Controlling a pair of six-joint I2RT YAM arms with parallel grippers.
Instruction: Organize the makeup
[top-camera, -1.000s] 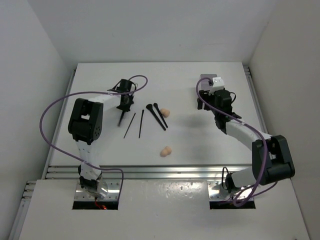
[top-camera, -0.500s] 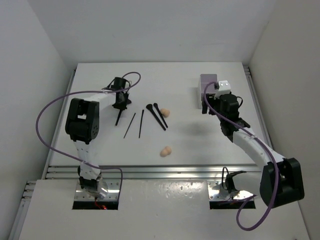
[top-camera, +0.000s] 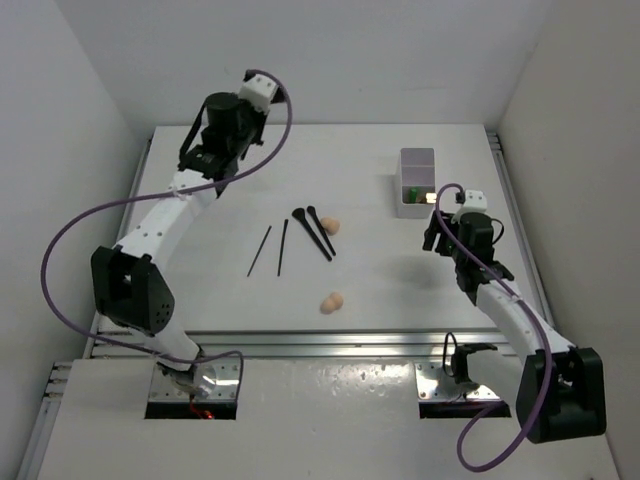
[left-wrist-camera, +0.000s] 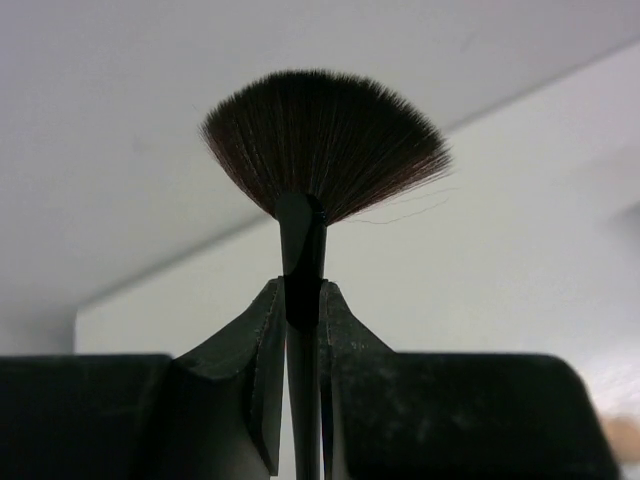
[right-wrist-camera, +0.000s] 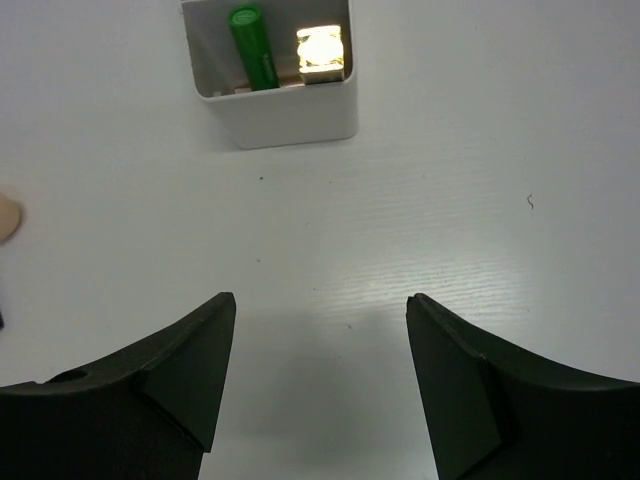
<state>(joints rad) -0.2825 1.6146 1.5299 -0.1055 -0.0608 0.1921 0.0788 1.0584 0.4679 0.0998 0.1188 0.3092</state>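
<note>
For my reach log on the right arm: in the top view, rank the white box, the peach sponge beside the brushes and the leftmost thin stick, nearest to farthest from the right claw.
1. white box: just beyond the right claw, toward the far edge.
2. peach sponge: to the claw's left, mid-table.
3. leftmost thin stick: farthest out on the left.

Fan brush (left-wrist-camera: 322, 140) handle cut off at btm edge.

A robotics lab cell — bare white walls (top-camera: 80, 80) enclose a white table (top-camera: 390, 290) edged with aluminium rail (top-camera: 330, 345).
</note>
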